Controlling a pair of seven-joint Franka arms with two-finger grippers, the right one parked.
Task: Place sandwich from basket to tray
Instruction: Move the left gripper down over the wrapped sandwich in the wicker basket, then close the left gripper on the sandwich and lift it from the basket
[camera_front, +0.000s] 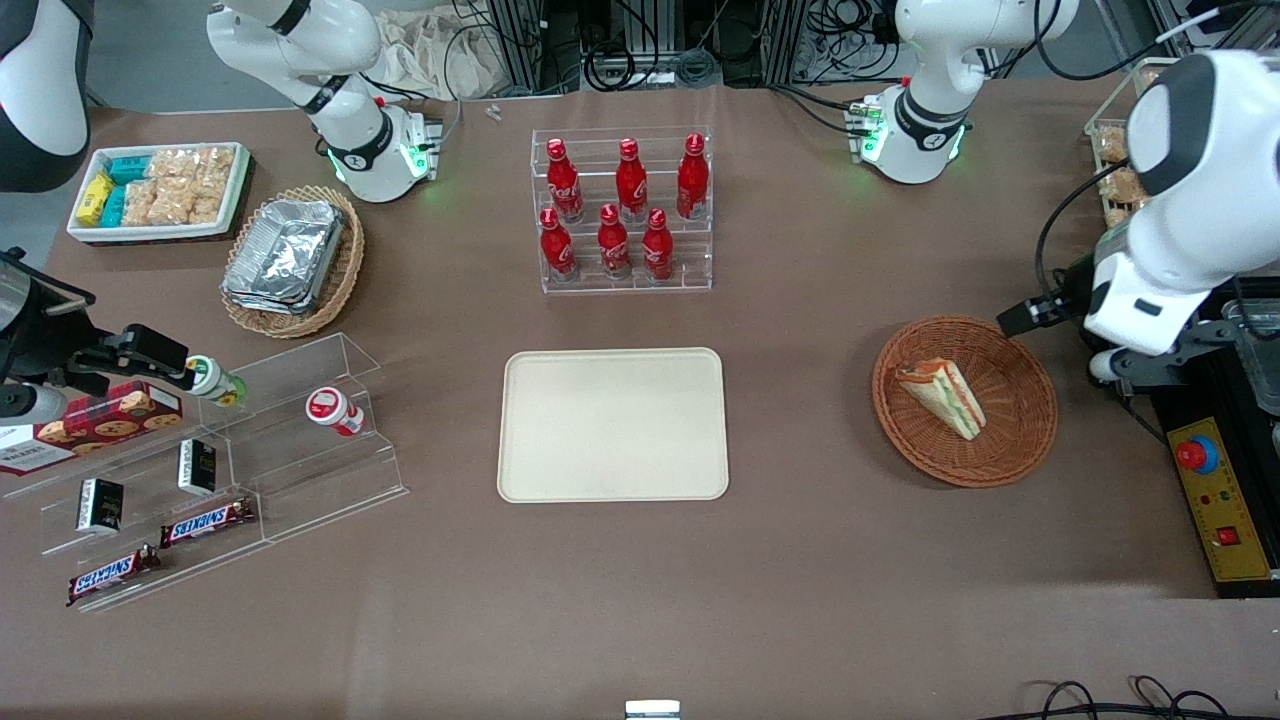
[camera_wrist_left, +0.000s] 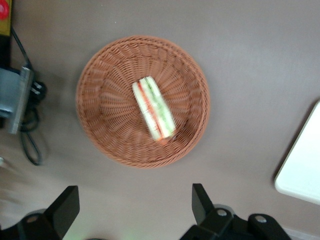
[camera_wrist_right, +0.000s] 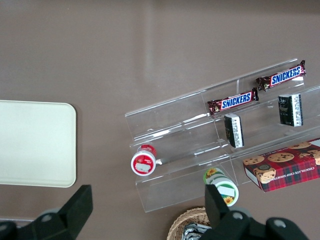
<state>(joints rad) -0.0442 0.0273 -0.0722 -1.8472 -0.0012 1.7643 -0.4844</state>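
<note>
Below my hand, which hangs high over the working arm's end of the tabletop, the sandwich lies in the middle of the basket, untouched. I see the 2 fingers spread wide and empty, with the basket rim just ahead of them rather than between them. The wedge's long axis runs roughly straight away from the hand, slightly skewed, with the striped cut edge facing up, so I judge the fingers already sit about crosswise to it. I would carry the hand forward over the basket centre, then drop. The tray waits bare, well off to the side of the basket, toward the parked arm.
</note>
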